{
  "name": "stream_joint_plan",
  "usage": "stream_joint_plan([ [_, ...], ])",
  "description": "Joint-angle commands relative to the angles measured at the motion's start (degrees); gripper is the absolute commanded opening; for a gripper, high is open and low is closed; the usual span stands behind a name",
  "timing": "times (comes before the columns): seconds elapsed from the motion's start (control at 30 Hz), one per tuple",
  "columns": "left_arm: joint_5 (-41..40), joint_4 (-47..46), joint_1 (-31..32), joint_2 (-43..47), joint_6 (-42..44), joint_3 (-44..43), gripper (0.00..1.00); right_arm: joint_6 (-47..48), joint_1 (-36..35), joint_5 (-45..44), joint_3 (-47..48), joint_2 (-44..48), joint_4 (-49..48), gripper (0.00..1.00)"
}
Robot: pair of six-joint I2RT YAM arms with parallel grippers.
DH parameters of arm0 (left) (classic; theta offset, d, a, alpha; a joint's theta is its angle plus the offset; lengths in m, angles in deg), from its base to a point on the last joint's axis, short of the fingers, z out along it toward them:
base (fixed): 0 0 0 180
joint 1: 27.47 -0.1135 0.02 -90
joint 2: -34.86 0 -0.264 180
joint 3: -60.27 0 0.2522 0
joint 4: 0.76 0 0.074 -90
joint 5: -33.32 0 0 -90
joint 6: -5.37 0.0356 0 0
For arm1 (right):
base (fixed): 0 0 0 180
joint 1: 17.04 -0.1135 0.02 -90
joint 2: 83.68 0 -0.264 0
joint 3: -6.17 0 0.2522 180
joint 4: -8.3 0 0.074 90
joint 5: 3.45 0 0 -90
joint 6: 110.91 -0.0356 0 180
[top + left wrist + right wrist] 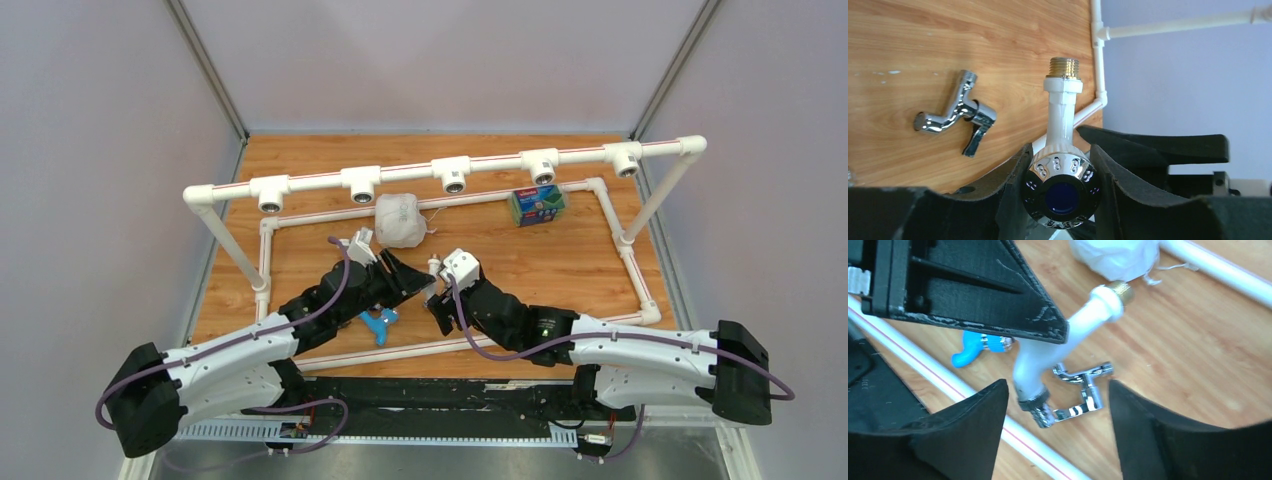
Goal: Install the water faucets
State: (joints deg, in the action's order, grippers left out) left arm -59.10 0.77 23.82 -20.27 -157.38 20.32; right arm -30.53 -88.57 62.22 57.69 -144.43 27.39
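Handover: left gripper (pixel 1060 155) seemed clamped on the white faucet (pixel 1063 112); right gripper (pixel 1058 387) had fingers apart; next needed threading into a far-edge rail socket (pixel 453 178).

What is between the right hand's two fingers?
The chrome-tipped end of the white faucet, untouched by them; the chrome faucet lies on the table beyond. Right wrist view.

Wood-grain table (pixel 923 40), white faucet (pixel 1060 120), chrome faucet (pixel 955 112), blue faucet (pixel 970 351).

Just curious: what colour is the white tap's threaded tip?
The white tap's tip is brass-gold; clearest in the left wrist view.
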Motion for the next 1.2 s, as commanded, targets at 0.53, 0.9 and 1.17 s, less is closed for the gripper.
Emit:
stream_joint_plan([
  [0.53, -7.8, 14.9, 0.1, 4.5, -7.8, -4.1, 0.00, 13.4, -13.1, -22.3, 7.5, -15.7, -8.3, 0.89],
  [0.9, -7.7, 16.4, 0.0, 7.8, -8.8, -3.4, 0.00, 23.1, -13.4, -27.2, 6.8, -23.7, -22.2, 0.77],
  [1.17, -8.9, 16.7, 0.0, 10.7, -8.5, -2.4, 0.11, 26.9, -13.3, -28.0, 6.5, -27.1, -27.4, 0.45],
])
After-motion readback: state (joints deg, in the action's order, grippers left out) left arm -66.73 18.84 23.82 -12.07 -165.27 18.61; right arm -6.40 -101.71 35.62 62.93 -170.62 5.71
